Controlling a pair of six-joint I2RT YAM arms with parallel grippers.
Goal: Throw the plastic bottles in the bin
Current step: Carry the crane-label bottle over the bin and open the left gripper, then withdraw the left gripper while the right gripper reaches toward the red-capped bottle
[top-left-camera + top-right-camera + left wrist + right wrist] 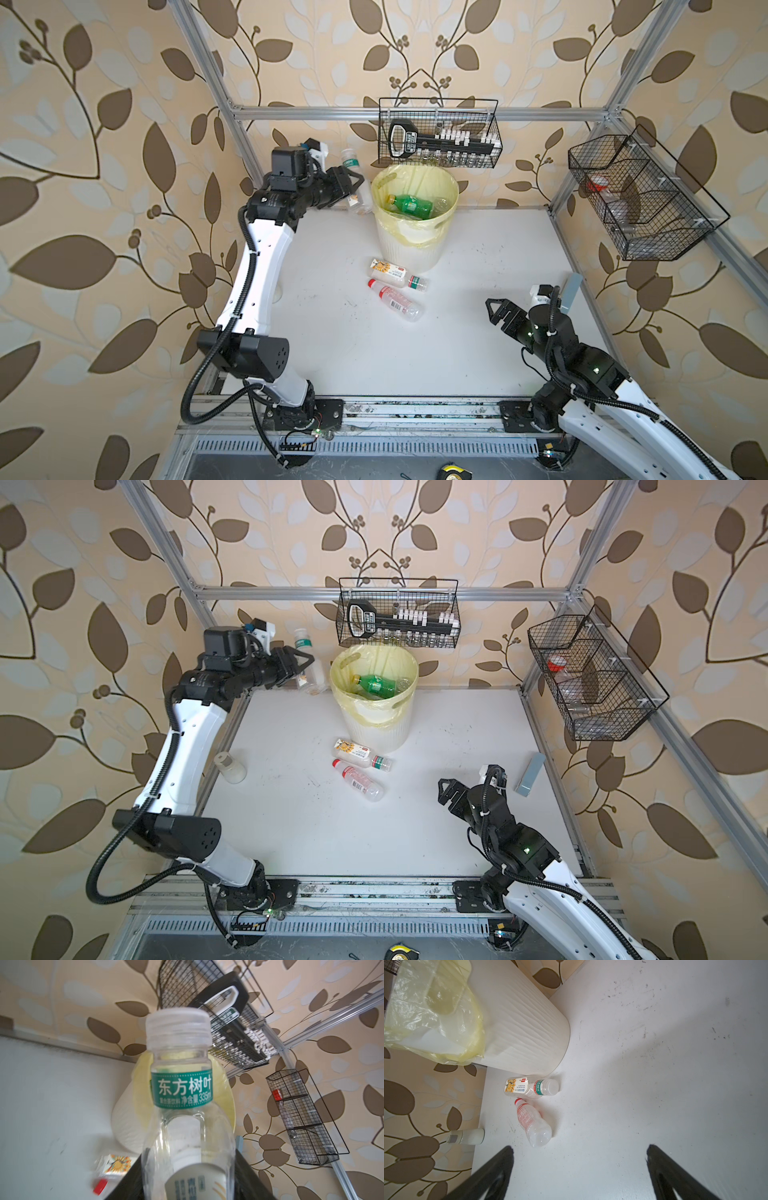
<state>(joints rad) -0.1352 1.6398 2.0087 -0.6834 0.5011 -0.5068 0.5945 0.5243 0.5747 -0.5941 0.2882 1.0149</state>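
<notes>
My left gripper (354, 188) is shut on a clear plastic bottle (360, 195) with a white cap and a green neck band, held upright in the air just left of the bin (409, 249). In the left wrist view this bottle (182, 1088) fills the middle, between the black fingers (249, 1180). The white ribbed bin has a yellow bag and holds a green bottle (409, 205). Two bottles lie on the table in front of it: one with a sunflower label (397, 275) and one with a red cap (395, 300). My right gripper (496, 309) hovers open and empty at the right (579, 1153).
A black wire basket (440, 133) hangs on the back rail right above the bin. Another wire basket (640, 199) hangs on the right rail. A whitish jar (230, 766) stands at the table's left edge. A grey-blue block (569, 291) stands near the right edge.
</notes>
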